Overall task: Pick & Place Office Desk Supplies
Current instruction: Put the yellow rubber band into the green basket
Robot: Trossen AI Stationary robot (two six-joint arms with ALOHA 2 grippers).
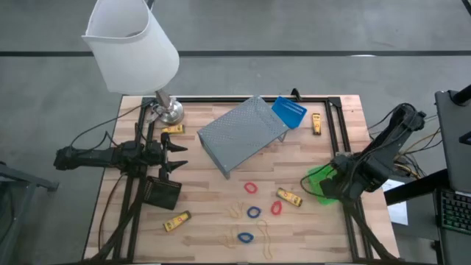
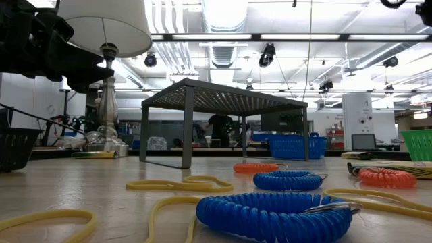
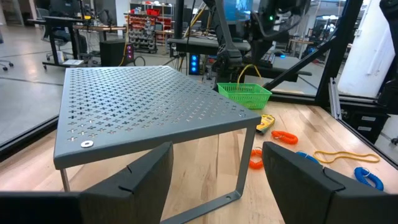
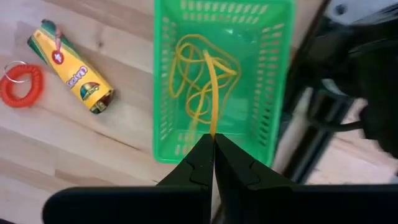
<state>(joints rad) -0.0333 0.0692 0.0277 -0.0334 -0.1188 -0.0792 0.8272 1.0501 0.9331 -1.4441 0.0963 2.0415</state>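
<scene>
At the right of the high view, the right gripper [image 4: 213, 146] pinches a yellow rubber band [image 4: 202, 81] above the green bin [image 4: 165, 93], its fingers fully closed. The left gripper [image 1: 176, 156] waits wide open and empty at mid-left, beside the black bin [image 1: 162, 193].

The lamp [image 1: 132, 44] shade is cut off at the high view's top edge; the black bin [image 2: 15, 147] is cropped at the low view's side; people beyond the grey mesh stand [image 2: 223, 101] are too small to tell.
</scene>
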